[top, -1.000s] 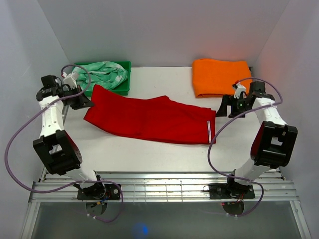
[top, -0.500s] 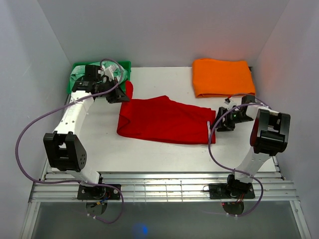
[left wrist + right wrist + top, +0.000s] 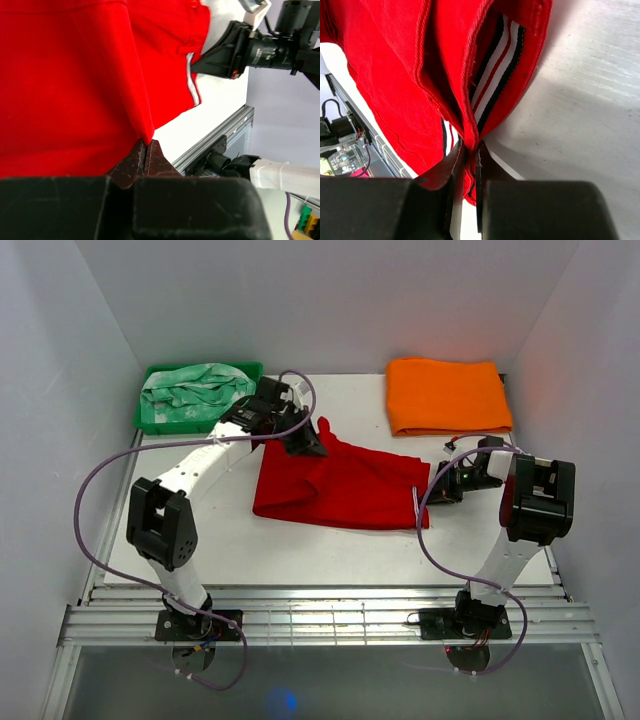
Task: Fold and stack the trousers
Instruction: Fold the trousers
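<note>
A white table (image 3: 200,530) fills the middle of the overhead view, walled in on three sides. Bright red trousers (image 3: 350,490) lie across its centre, the left part lifted and doubled over toward the right, the right part flat. A folded orange cloth (image 3: 445,395) sits at the upper right. At the upper left, a green tray (image 3: 146,424) holds a crumpled mint green and white patterned cloth (image 3: 195,390).

The left gripper (image 3: 308,445), just above the centre of the frame, is clenched on a raised edge of the trousers; its wrist view shows red cloth pinched between the closed fingertips and hanging away in a sheet. The right gripper (image 3: 440,488), at centre right, is clamped on the end with striped trim inside, several layers caught between its fingers.

The cloth looks light, thin and fully limp. It will likely drape, sag and drag on the table rather than hold a shape. Hems, seams and the banded end look like the firmest places to grip. A pinch on one loose layer could slip, or carry only part of the garment.
</note>
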Available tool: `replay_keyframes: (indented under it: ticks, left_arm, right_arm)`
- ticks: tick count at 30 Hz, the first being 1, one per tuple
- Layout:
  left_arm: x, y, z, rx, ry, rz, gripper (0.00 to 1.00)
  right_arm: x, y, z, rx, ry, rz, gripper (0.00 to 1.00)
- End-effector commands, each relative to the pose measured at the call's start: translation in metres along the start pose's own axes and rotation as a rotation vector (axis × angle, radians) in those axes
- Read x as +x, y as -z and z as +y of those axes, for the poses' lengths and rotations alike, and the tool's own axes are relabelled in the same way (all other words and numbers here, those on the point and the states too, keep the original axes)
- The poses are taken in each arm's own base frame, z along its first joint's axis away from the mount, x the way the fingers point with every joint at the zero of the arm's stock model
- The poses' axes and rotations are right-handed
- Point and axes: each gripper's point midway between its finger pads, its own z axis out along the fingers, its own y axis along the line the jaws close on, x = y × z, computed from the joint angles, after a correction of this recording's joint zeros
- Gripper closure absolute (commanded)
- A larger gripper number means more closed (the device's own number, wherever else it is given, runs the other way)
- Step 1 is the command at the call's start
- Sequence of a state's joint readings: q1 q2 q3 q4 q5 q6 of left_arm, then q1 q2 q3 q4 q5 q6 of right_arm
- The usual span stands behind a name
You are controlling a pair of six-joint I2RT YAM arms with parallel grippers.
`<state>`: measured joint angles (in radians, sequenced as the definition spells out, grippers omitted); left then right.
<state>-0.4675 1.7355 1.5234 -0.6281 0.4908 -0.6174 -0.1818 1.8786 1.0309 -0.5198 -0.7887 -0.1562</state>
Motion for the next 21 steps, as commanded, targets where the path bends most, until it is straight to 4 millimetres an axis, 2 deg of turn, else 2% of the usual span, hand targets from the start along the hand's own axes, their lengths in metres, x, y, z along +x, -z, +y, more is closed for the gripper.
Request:
replay_keyframes:
  ticks: [1, 2, 3, 4, 5, 7, 8, 9, 11, 12, 14, 16, 21]
  left_arm:
    - [-0.017, -0.005, -0.059, 0.095, -0.041, -0.080, 1.00]
    - [-0.013, -0.021, -0.056, 0.079, -0.035, -0.057, 1.00]
    - [-0.010, -0.028, -0.067, 0.089, -0.050, -0.051, 1.00]
    - [-0.011, -0.034, -0.070, 0.086, -0.049, -0.052, 1.00]
    - [-0.010, -0.049, -0.066, 0.069, -0.039, -0.040, 1.00]
    - [-0.018, -0.058, -0.083, 0.096, -0.037, -0.052, 1.00]
    - [-0.018, -0.064, -0.087, 0.102, -0.037, -0.047, 1.00]
    - [-0.013, -0.082, -0.084, 0.092, -0.029, -0.021, 1.00]
    - [-0.018, -0.090, -0.097, 0.113, -0.023, -0.026, 1.00]
    - [-0.010, -0.104, -0.096, 0.105, -0.022, -0.005, 1.00]
    - [-0.005, -0.113, -0.101, 0.101, -0.020, -0.001, 1.00]
    - [0.011, -0.128, -0.103, 0.095, -0.016, 0.034, 1.00]
    - [0.028, -0.144, -0.115, 0.125, -0.027, 0.064, 1.00]
  right_arm:
    - [0.003, -0.005, 0.011, -0.050, 0.013, 0.004, 0.92]
    - [0.004, -0.005, 0.011, -0.053, 0.008, 0.007, 0.92]
    - [0.005, -0.005, 0.012, -0.056, 0.006, 0.008, 0.92]
    - [0.004, -0.005, 0.014, -0.063, 0.009, 0.008, 0.92]
    - [0.004, -0.004, 0.015, -0.063, 0.014, 0.001, 0.92]
    - [0.004, -0.003, 0.017, -0.068, 0.015, -0.002, 0.92]
    - [0.004, -0.003, 0.017, -0.069, 0.018, -0.004, 0.92]
    - [0.004, -0.003, 0.018, -0.069, 0.017, -0.004, 0.92]
    - [0.003, -0.003, 0.019, -0.075, 0.016, -0.006, 0.92]
    - [0.002, -0.003, 0.020, -0.079, 0.015, -0.009, 0.92]
    - [0.002, -0.004, 0.020, -0.084, 0.010, -0.012, 0.92]
    - [0.001, -0.005, 0.021, -0.090, 0.005, -0.015, 0.92]
    - [0.003, -0.007, 0.022, -0.100, -0.005, -0.019, 0.92]
